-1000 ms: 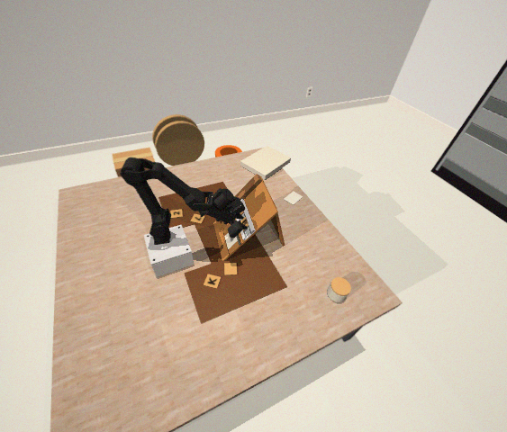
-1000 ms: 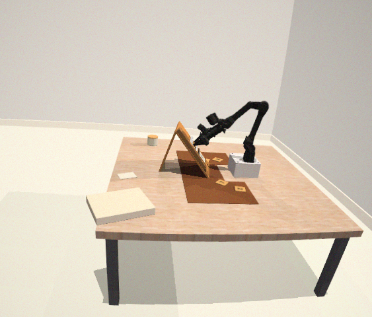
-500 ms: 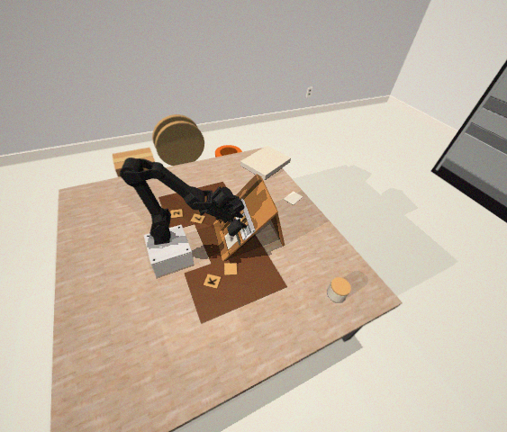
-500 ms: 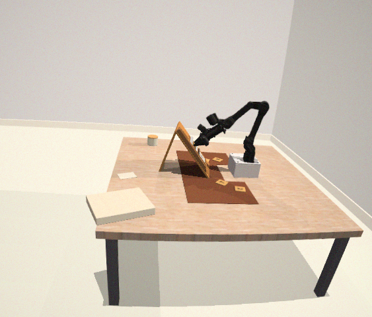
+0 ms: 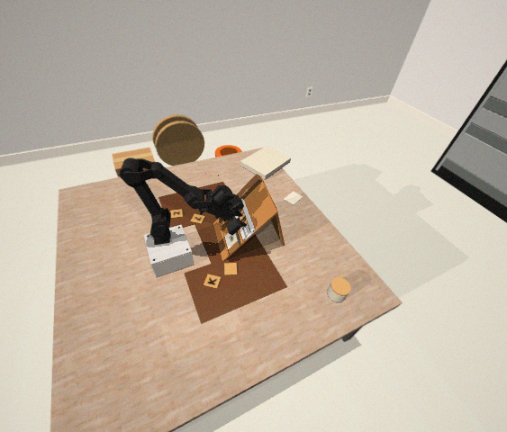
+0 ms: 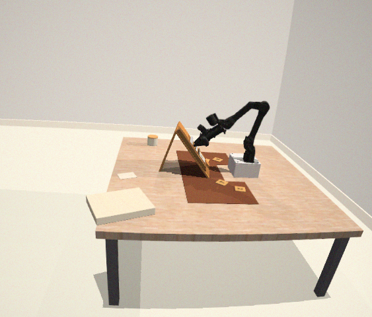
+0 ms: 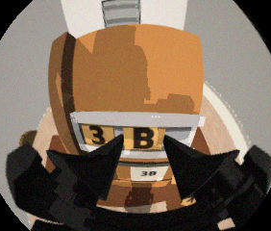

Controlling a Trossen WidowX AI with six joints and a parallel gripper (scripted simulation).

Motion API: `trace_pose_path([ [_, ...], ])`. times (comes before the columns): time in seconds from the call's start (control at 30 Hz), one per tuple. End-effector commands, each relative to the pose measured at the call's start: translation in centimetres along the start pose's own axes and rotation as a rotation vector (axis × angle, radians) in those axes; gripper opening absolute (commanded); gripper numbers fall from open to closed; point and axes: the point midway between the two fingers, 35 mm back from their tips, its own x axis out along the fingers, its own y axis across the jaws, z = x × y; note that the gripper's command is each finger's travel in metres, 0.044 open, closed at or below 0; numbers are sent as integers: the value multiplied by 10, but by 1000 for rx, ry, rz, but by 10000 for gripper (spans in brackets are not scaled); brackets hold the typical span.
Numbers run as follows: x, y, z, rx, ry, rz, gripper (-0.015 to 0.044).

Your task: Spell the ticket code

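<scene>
The tilted wooden board point(image 5: 262, 197) point(image 7: 174, 67) carries a pale letter rail point(image 7: 135, 118). The ticket point(image 7: 149, 173) below the rail reads 3B. A 3 tile point(image 7: 97, 135) sits in the rail's left part. My gripper point(image 5: 240, 221) point(image 6: 195, 145) point(image 7: 143, 138) is shut on the B tile point(image 7: 159, 139), which stands upright in the rail to the right of the 3, with a narrow gap between them. A K tile point(image 5: 212, 281) and a tile with no readable mark point(image 5: 230, 268) lie on the brown mat point(image 5: 244, 297) point(image 6: 213, 197); two more tiles point(image 5: 176, 213) point(image 5: 197, 218) lie near the arm's base.
A cream slab point(image 5: 265, 161) point(image 6: 121, 206) lies at a table corner behind the board. A white card point(image 5: 293, 198) point(image 6: 127, 176) lies near that edge. A jar with an orange lid point(image 5: 339, 289) point(image 6: 152, 140) stands near another corner.
</scene>
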Motion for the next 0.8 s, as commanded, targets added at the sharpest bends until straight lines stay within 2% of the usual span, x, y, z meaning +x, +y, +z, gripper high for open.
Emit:
trace_pose_path([
  [0.0, 0, 2, 0, 5, -1, -4, 0],
  [0.2, 0, 5, 0, 5, -1, -4, 0],
  [0.57, -4, 4, 0, 4, -1, -4, 289],
  [0.77, -11, 4, 0, 5, 0, -4, 295],
])
